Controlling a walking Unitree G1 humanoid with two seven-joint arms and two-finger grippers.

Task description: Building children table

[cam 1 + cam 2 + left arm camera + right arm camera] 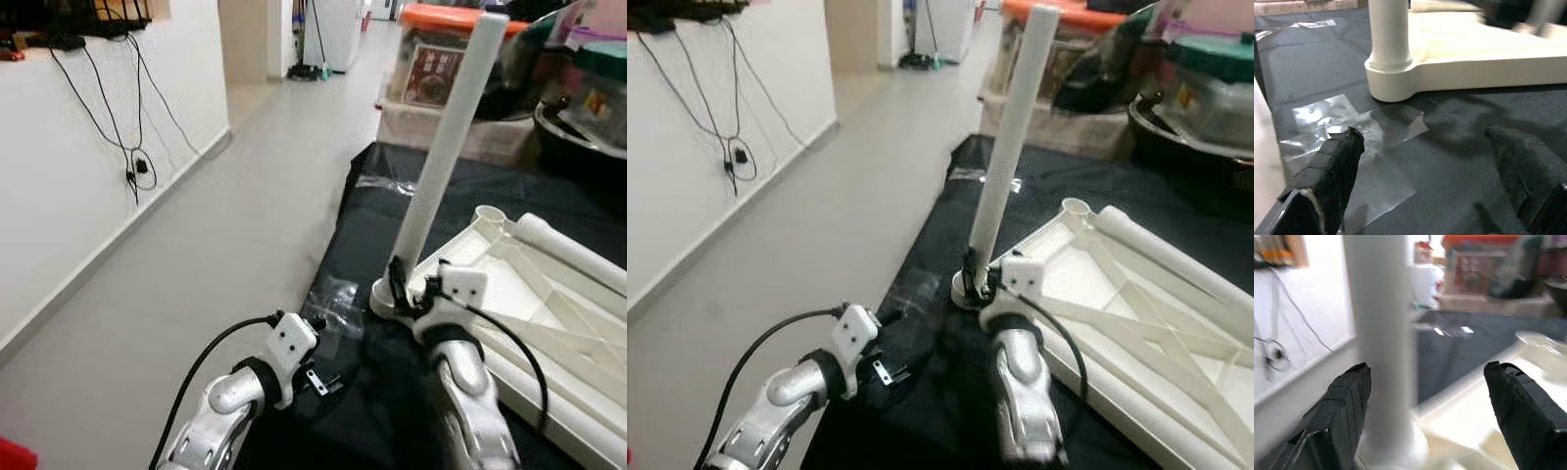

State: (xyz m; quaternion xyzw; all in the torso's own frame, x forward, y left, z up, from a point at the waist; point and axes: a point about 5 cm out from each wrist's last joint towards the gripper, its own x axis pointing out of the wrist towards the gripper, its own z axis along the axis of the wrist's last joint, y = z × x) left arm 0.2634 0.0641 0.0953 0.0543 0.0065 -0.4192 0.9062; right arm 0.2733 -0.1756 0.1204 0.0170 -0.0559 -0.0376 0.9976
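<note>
— What's the room like?

— A pale grey floor [245,225] runs along a white wall [78,147] with black cables [127,137] hanging down it. A black cloth [392,245] is spread on a work table, with storage boxes [441,59] behind it.

— And the children's table?

— The white table top [529,304] lies upside down on the cloth. One white leg [446,147] stands tilted in its near corner socket [1391,83]; another leg [578,255] lies across the frame.

— The tools?

— The right tool [1422,421] sits at the foot of the standing leg, fingers [1347,401] apart, one on each side. The left tool [1425,176] rests on the cloth, just beside the socket, its fingers [1337,161] spread wide by a clear plastic wrapper [1356,127].
</note>
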